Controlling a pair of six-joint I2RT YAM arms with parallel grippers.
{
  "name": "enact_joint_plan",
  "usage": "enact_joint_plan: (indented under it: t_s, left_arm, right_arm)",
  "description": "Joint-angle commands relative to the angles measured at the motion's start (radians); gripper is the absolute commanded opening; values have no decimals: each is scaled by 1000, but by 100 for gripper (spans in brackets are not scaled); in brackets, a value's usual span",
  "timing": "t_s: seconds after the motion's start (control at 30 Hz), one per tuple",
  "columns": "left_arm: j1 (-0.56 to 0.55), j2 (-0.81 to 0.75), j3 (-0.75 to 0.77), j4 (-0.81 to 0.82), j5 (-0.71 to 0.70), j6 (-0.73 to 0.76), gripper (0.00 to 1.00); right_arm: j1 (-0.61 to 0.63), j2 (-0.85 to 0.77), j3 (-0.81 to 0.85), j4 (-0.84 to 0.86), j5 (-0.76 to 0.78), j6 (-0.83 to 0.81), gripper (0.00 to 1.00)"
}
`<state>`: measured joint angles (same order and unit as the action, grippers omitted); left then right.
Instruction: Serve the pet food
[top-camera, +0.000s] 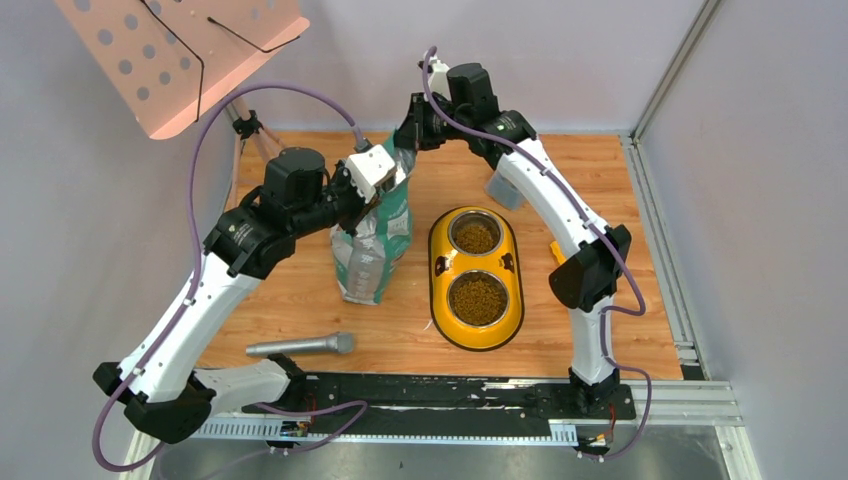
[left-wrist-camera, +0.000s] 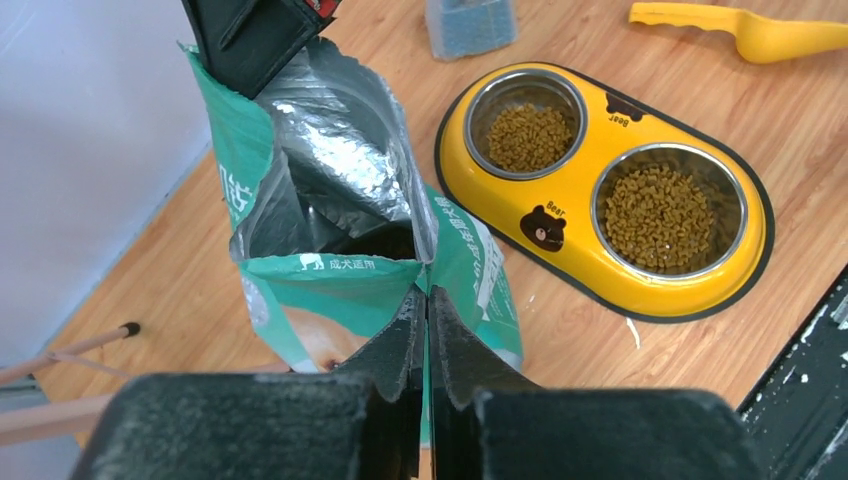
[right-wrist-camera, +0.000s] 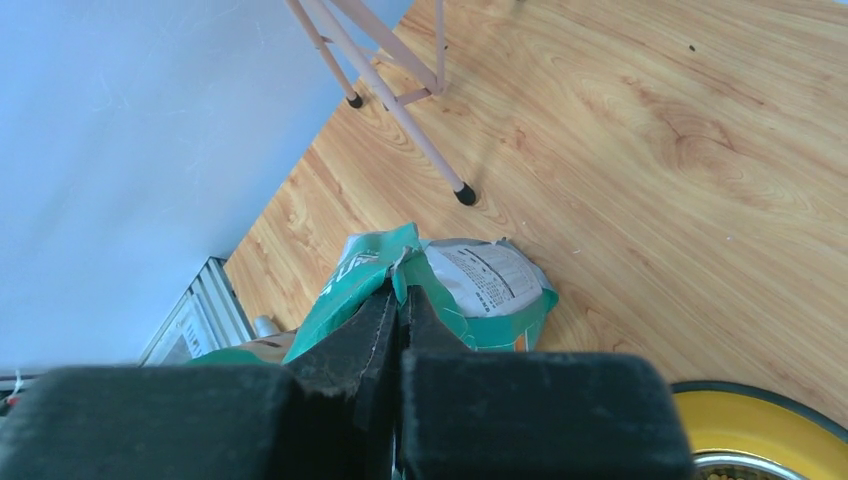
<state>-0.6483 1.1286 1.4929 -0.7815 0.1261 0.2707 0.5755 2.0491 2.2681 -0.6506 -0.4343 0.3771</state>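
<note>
Since the pet food (left-wrist-camera: 655, 205) already lies in both bowls of the yellow feeder (left-wrist-camera: 588, 165), just right of the bag (left-wrist-camera: 340, 150) on the worktop (left-wrist-camera: 790, 130), the step looks like closing the bag's mouth: keep it upright and bring both rims together evenly so nothing spills. The left tool (left-wrist-camera: 427, 297) is pinched tight on the near rim, the right tool (right-wrist-camera: 397, 285) clamped on the far rim

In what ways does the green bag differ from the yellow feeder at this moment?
The bag stands upright; the feeder lies flat. The bag is green and silver; the feeder is yellow. The left hand and right hand pinch the bag's open top; nothing touches the feeder. Both rest on the wooden table.
</note>
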Motion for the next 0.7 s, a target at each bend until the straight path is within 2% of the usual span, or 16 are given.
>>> enact_joint_plan:
  t_s: [0.0, 0.17, 0.37, 0.57, 0.67]
  left_arm:
    - [-3, -4, 12, 52, 9, -7, 0]
    - [1, -23, 41, 31, -61, 81, 0]
    - [55, -71, 37, 21, -116, 161, 0]
    - [200, -82, 63, 59, -123, 255, 0]
    - [230, -90, 79, 38, -123, 283, 0]
  right_arm:
    - [-17, -14, 87, 139, 114, 23, 0]
    - [-20, -39, 84, 133, 176, 28, 0]
    - [-21, -79, 60, 126, 166, 61, 0]
    - [-21, -152, -1, 94, 173, 87, 0]
    - [-22, -198, -31, 81, 170, 119, 0]
